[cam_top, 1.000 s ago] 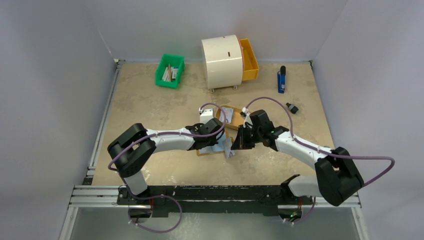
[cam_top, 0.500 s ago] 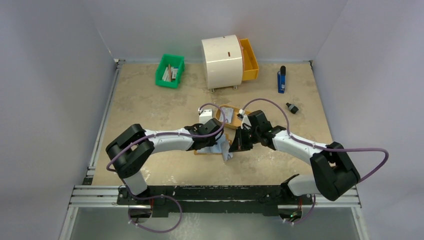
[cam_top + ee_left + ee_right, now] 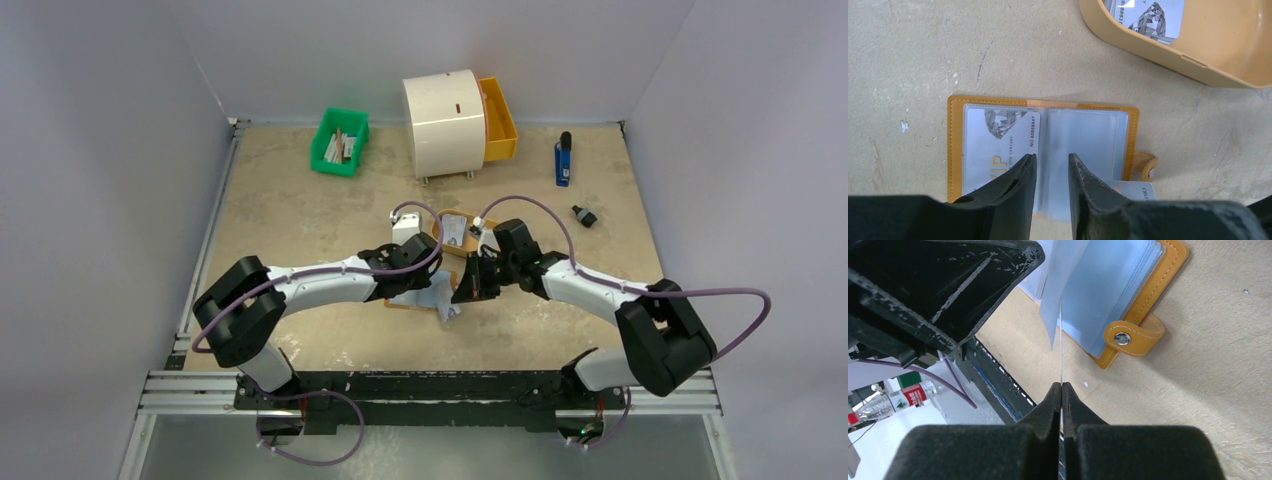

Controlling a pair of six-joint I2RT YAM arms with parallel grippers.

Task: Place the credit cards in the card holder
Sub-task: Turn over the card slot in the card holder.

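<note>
Mid-insert: my right hand point(image 3: 1062, 390) is pinched shut on one credit card point(image 3: 1061, 365), edge-on, just beside the card holder point(image 3: 1058, 135) lying open on the bench point(image 3: 923, 60). Left hand point(image 3: 1052, 157) hovers over its middle fold, fingers slightly apart, gripping nothing. Next I reckon that card edge needs lining up with an empty sleeve point(image 3: 1093, 150).
</note>
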